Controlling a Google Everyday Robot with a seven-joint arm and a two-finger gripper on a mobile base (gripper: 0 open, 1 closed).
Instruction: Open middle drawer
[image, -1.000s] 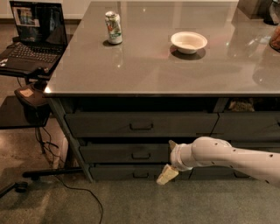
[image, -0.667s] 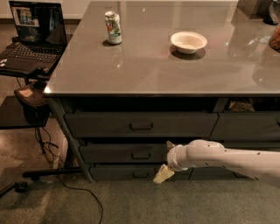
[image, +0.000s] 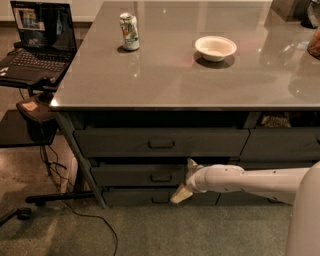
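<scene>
Middle drawer (image: 130, 175): the wide dark grey drawer with a flat front, second one down under the shiny grey table top (image: 165, 80). It looks shut, level with the fronts above and below it.
Pull (image: 161, 177): a small dark bar in the middle of that front. Nothing holds it yet.
Gripper (image: 184, 178): the cream two-finger gripper on the long white arm (image: 250, 181) is right in front of the drawer, just beside the pull. Its fingers are spread, one tip up and one tip down.
Change: the gripper has slid a little closer to the pull than a second ago.
Meaning: the reach looks almost done. Grabbing and pulling out are likely still to come.
Watch out: the thin bottom drawer (image: 130, 197) sits close below, so the fingers must close on the right pull.
</scene>
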